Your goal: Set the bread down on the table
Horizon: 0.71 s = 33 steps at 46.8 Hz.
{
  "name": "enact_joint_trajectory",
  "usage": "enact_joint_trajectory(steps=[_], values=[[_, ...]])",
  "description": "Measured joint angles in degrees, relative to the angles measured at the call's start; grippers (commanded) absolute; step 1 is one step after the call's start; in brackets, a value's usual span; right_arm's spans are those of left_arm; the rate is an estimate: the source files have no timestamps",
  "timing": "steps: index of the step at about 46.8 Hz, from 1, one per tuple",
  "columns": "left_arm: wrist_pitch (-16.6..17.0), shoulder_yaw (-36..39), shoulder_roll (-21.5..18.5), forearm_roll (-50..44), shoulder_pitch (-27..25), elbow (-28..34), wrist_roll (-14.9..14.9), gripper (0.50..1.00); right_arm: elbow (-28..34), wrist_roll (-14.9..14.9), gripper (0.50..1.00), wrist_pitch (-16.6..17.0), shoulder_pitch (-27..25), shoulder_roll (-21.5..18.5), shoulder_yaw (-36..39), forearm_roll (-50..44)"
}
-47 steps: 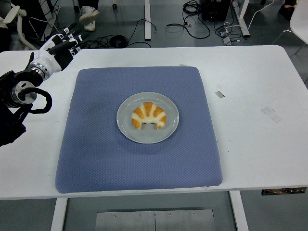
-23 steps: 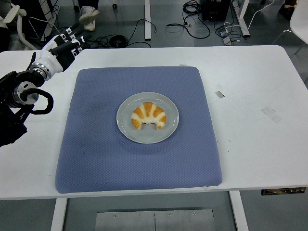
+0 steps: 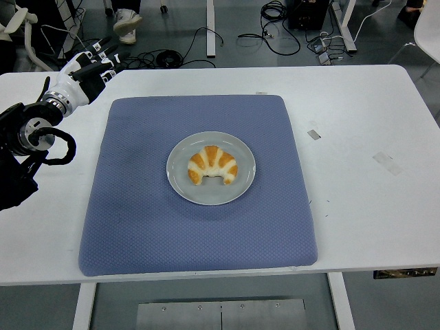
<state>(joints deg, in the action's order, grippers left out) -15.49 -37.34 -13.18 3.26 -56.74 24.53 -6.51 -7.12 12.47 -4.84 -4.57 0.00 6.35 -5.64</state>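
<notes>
A golden croissant (image 3: pixel 213 166) lies on a grey round plate (image 3: pixel 184 184) in the middle of a blue mat (image 3: pixel 199 227) on the white table. My left hand (image 3: pixel 91 67) hovers over the table's far left corner, beyond the mat's upper left corner, well away from the croissant. Its fingers are spread and hold nothing. The black left arm (image 3: pixel 24 148) comes in from the left edge. The right arm is out of view.
Bits of tape (image 3: pixel 313 134) (image 3: pixel 388 163) lie on the bare table (image 3: pixel 371 206) right of the mat. Cables, a chair leg and a person's shoe (image 3: pixel 127 23) show on the floor beyond the far edge.
My left hand has stayed in place, fingers still spread. The croissant and plate have not moved.
</notes>
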Motion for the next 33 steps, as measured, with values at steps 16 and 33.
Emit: enact_joint_trajectory(steps=[16,33], values=[[0.6,0.8,0.0,0.2,-0.7,0.2,0.1,0.981,0.0,0.0,1.0,0.0,0.0,0.0,0.0,0.0],[1.0,2.1,-0.1,0.2,-0.7,0.2,0.0,0.981,0.0,0.0,1.0,0.0,0.0,0.0,0.0,0.0]])
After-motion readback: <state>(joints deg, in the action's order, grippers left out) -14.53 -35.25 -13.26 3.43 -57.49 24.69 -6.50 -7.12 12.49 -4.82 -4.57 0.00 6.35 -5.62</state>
